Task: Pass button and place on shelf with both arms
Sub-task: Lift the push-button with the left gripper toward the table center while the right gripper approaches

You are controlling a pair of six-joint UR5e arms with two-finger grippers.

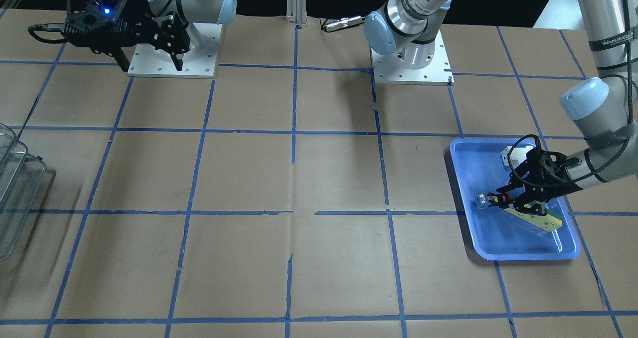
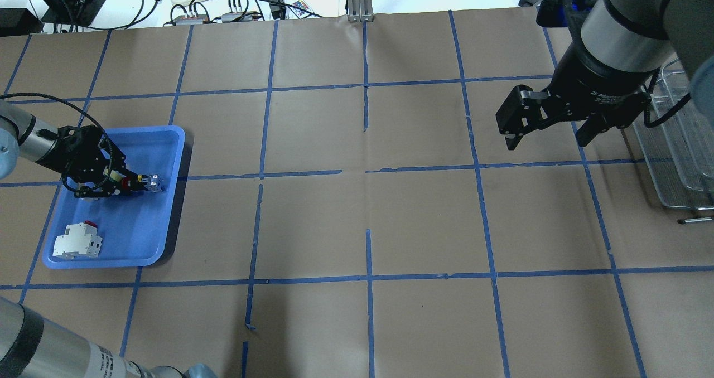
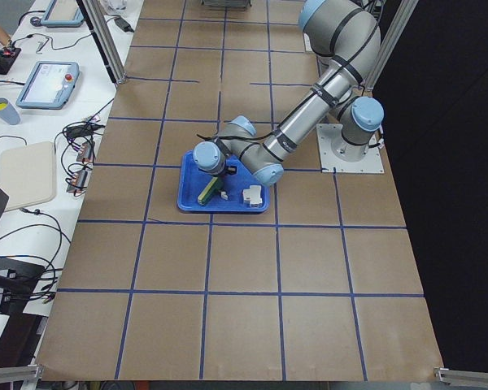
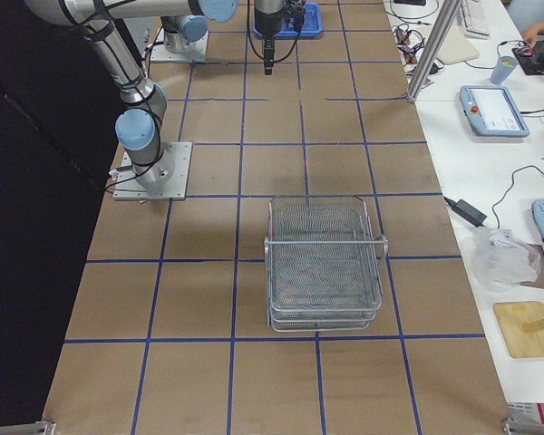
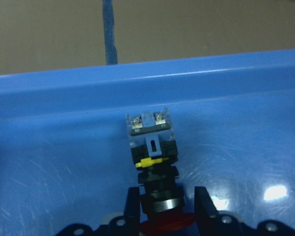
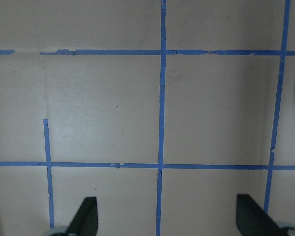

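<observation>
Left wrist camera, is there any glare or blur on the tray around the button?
Left wrist view: bright glare patch on the blue tray floor at lower right, fine scratches catching light; the button is fairly sharp, while the left gripper fingers at the bottom edge look soft. Front-facing view: the tray shows only a faint sheen.

A: What rests on the surface [image 2: 357,216]?
B: A blue tray [image 2: 173,144] near one end; inside it a white-and-red breaker block [image 2: 77,240]; a green-yellow slab [image 1: 541,219] lies there too.
</observation>
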